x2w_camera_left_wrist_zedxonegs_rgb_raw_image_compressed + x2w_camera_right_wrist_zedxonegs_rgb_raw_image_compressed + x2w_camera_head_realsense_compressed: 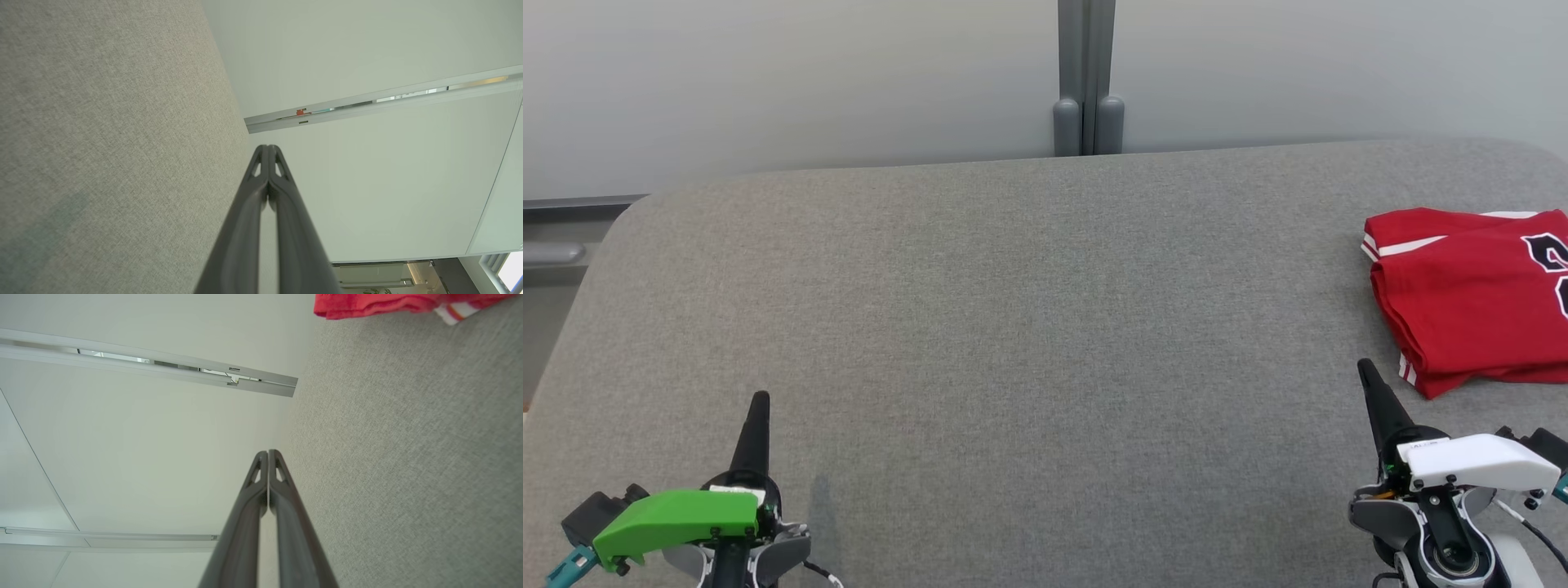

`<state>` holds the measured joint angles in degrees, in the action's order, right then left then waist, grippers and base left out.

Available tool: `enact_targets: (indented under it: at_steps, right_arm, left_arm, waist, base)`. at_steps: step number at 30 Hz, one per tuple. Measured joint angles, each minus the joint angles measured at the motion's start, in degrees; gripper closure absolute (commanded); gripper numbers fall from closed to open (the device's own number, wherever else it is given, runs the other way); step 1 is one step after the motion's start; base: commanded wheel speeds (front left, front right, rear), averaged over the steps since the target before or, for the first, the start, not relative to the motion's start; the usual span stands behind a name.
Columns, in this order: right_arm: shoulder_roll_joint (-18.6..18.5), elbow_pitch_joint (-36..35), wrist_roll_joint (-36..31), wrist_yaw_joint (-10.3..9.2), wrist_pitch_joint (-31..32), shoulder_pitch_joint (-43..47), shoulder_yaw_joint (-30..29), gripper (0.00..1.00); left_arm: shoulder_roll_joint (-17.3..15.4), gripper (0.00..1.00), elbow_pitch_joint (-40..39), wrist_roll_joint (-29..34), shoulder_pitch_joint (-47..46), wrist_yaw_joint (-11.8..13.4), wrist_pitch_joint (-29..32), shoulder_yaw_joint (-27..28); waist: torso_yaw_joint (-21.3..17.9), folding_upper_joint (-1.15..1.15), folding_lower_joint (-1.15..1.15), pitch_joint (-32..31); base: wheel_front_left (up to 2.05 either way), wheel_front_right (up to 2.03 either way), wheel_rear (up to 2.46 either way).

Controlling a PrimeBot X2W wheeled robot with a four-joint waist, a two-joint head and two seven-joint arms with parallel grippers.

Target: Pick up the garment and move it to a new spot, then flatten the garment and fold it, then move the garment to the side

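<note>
At the right edge of the grey fabric-covered table (pixel 1013 286), the red garment (pixel 1470 302) lies folded in a flat stack, partly cut off by the frame. It has white stripe trim on the near corner and far edge, and a dark print that is only partly visible. Nothing touches it.

Right hand (pixel 1364 367), white housing, is at the lower right with its fingers pressed together and empty. Its tip is near the garment's near-left corner but apart from it. In the right wrist view the right hand (pixel 268 452) has its tips meeting with no gap, fabric surface to one side, and the garment's hem (pixel 367 304) at the top edge.

Left hand (pixel 760 400), green housing, is at the lower left, also closed and empty, well apart from the garment. The left wrist view shows the same, with the tips (pixel 267 147) together and nothing between them.

A pale wall and a grey post (pixel 1086 82) stand behind the table.
</note>
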<state>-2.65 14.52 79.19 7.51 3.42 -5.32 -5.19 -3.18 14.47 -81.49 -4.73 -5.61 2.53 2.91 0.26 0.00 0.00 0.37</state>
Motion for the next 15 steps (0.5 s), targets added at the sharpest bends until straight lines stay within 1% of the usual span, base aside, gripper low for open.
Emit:
enact_targets:
  at_steps: [15]
  right_arm:
    - [-0.1, -0.1, 6.4, -0.01, 1.5, -0.3, -0.7, 1.00]
  left_arm:
    - [0.0, 1.00, -0.2, -5.4, -0.6, -0.9, 1.8, 1.4]
  waist:
    - [-0.1, 0.00, 0.00, -0.1]
  base:
    - [0.00, 0.00, 0.00]
